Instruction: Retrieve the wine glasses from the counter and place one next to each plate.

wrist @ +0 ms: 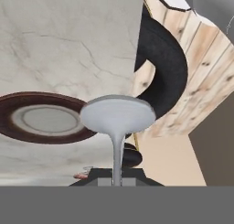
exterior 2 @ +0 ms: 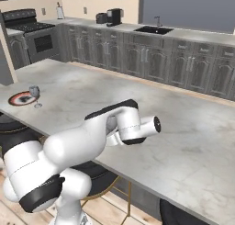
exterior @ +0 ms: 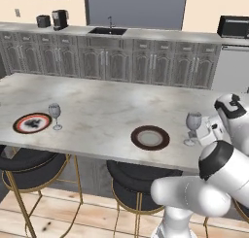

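Note:
One wine glass point(exterior: 193, 126) stands upright to the right of the dark brown plate point(exterior: 150, 137) on the marble counter point(exterior: 107, 103), foot at or just above the top. My gripper point(exterior: 198, 133) reaches it from the right and is shut on its stem. In the hand view the stem runs down from the round foot point(wrist: 118, 114) into my gripper point(wrist: 117, 175), with the brown plate point(wrist: 45, 119) to the left. The other wine glass point(exterior: 55, 114) stands just right of the red-orange plate point(exterior: 32, 123); the right base view shows that glass point(exterior 2: 35, 94) and plate point(exterior 2: 20, 99) far left.
Black round stools with gold legs point(exterior: 29, 166) point(exterior: 133, 181) sit under the counter's near edge. Along the back wall run dark cabinets with a sink point(exterior: 108, 31), a coffee machine point(exterior: 60, 19) and a microwave point(exterior: 234, 26). A stove point(exterior 2: 32, 33) stands at the far left.

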